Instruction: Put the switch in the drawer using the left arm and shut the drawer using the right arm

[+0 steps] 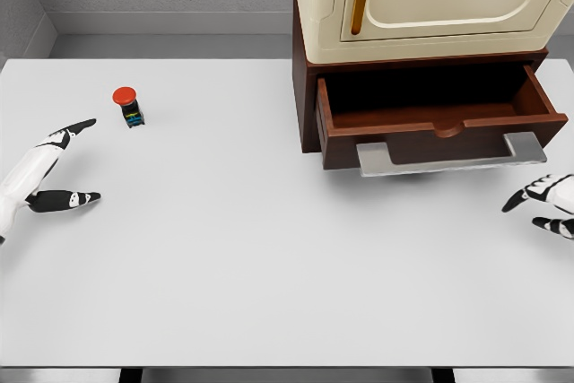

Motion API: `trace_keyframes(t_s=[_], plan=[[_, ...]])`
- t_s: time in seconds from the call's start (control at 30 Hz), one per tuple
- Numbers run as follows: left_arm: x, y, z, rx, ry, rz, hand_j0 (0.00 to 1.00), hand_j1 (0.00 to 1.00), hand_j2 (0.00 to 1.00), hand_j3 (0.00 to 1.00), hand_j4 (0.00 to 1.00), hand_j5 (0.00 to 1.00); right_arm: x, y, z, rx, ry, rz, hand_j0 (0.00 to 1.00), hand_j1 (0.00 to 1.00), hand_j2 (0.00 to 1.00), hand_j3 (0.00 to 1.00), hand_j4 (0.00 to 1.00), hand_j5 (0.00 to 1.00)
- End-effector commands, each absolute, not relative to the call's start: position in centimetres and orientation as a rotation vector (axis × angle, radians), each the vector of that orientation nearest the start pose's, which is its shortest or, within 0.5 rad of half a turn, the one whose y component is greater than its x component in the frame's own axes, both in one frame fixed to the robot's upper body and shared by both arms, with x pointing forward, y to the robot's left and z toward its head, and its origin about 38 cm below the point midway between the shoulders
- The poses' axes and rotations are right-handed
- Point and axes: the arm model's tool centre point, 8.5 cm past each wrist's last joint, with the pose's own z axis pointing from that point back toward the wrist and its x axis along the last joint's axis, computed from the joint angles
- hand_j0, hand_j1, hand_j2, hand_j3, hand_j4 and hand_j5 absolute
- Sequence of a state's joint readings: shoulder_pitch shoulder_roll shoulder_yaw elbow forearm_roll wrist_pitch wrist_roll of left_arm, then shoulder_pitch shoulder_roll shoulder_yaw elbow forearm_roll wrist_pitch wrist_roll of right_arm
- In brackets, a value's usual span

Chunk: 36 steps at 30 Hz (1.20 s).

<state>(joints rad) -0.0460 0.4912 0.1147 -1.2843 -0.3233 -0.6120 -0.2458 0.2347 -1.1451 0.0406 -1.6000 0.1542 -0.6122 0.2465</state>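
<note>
The switch, a small push button with a round red cap on a dark body showing a touch of blue and green, stands upright on the white desk near its far left corner. Nothing touches it.

The left hand comes in at the desk's left edge, well short of the switch and nearer the robot. Its fingers are released and spread: one black-tipped finger points up toward the far edge, its tip lying near the switch but clearly apart from it, to the switch's left and nearer side, while the thumb reaches out sideways along the desk lower down. The hand holds nothing.

At the far right of the desk stands a dark brown wooden cabinet with a cream-coloured unit on top, which has a door panel and an amber vertical strip on its front. The cabinet's drawer is pulled out toward the robot, its interior open and dark, and a flat grey bar handle runs across its front.

The right hand shows at the desk's right edge, just beside and nearer than the drawer's right front corner, not touching the handle. Its fingers are loosely extended and grip nothing; most of the hand is cut off by the picture's edge.
</note>
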Motion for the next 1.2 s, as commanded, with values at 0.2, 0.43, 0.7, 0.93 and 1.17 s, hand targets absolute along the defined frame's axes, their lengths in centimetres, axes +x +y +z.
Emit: trace_keyframes(t_s=[0.2, 0.43, 0.7, 0.93, 1.17], plan=[[36.7, 40.4, 11.2, 0.486, -1.711, -1.009, 1.0, 1.0, 1.0, 1.0, 1.0, 1.0, 30.3, -43.8, 19.4, -0.389, -1.413, 1.672, 0.63, 0.63, 0.63, 0.63, 0.63, 0.63], [39.2, 33.6, 17.9, 0.449, -1.975, -1.094, 1.0, 1.0, 1.0, 1.0, 1.0, 1.0, 30.2, -43.8, 19.3, -0.385, -1.404, 1.684, 0.62, 0.62, 0.62, 0.62, 0.62, 0.62], [46.6, 33.7, 13.9, 0.323, -1.711, -0.792, 1.0, 1.0, 1.0, 1.0, 1.0, 1.0, 30.2, -43.4, 19.5, -0.395, -1.405, 1.711, 0.68, 0.68, 0.68, 0.68, 0.68, 0.68], [47.3, 35.4, 11.8, 0.226, -1.671, -0.626, 1.0, 1.0, 1.0, 1.0, 1.0, 1.0, 30.1, -43.2, 19.6, -0.397, -1.403, 1.723, 0.62, 0.62, 0.62, 0.62, 0.62, 0.62], [48.0, 37.4, 10.6, 0.213, -1.629, -0.52, 1.0, 1.0, 1.0, 1.0, 1.0, 1.0, 29.8, -43.3, 19.1, -0.389, -1.384, 1.733, 0.68, 0.68, 0.68, 0.68, 0.68, 0.68]])
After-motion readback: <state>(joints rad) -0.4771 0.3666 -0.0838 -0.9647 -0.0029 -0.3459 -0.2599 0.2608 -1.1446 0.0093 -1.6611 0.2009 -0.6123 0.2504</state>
